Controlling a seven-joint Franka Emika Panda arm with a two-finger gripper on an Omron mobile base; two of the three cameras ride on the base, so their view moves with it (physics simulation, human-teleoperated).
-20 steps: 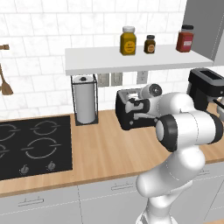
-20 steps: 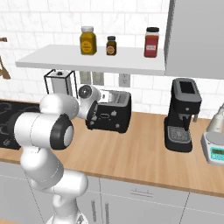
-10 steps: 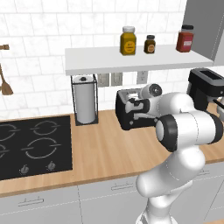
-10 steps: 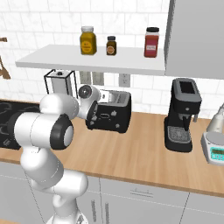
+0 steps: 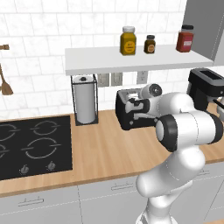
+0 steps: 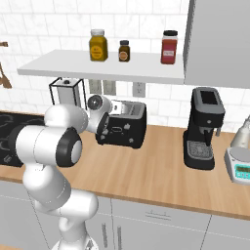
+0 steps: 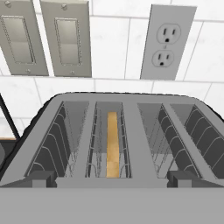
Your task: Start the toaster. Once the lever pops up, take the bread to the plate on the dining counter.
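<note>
The black toaster (image 5: 129, 114) (image 6: 128, 126) stands on the wall-side wooden worktop under a shelf. From the hand view I look down on the toaster (image 7: 131, 127). A tan slice of bread (image 7: 113, 144) stands edge-up, sunk in the second slot from the left. My gripper (image 7: 113, 179) is open, its two dark tips spread wide at the toaster's near top edge, with nothing between them. My gripper (image 5: 136, 106) (image 6: 106, 123) sits close against the toaster's front. The plate and the dining counter are out of view.
A paper towel holder (image 5: 85, 99) stands left of the toaster, and a black hob (image 5: 33, 146) lies further left. A coffee machine (image 6: 202, 129) and a scale (image 6: 239, 168) stand to the right. The shelf (image 5: 131, 60) with three jars hangs close overhead. A wall socket (image 7: 168, 41) is behind.
</note>
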